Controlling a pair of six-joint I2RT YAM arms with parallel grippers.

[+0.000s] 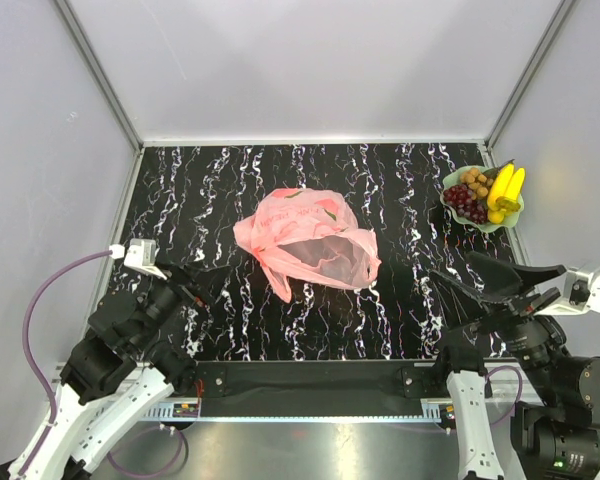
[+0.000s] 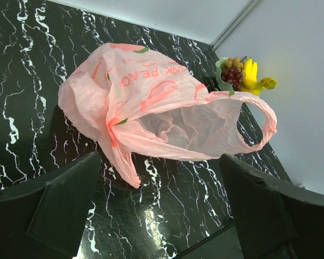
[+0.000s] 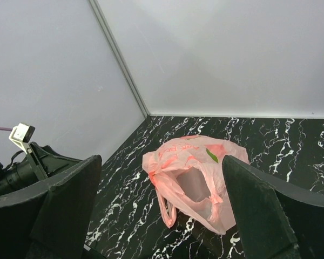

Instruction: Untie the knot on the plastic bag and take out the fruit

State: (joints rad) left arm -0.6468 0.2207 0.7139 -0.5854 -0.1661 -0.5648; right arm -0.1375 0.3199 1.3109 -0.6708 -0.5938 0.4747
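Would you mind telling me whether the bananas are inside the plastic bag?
No, the bananas lie on the green plate, well apart from the plastic bag.

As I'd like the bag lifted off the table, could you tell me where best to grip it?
Grip the plastic bag by the twisted handle strip trailing toward the near edge: it is bunched narrow and juts clear of the crumpled body. Probably come from the near side with the open left gripper, closing across the strip.

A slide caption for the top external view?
Open pink plastic bag lies central; fruit sits on green plate, far right.
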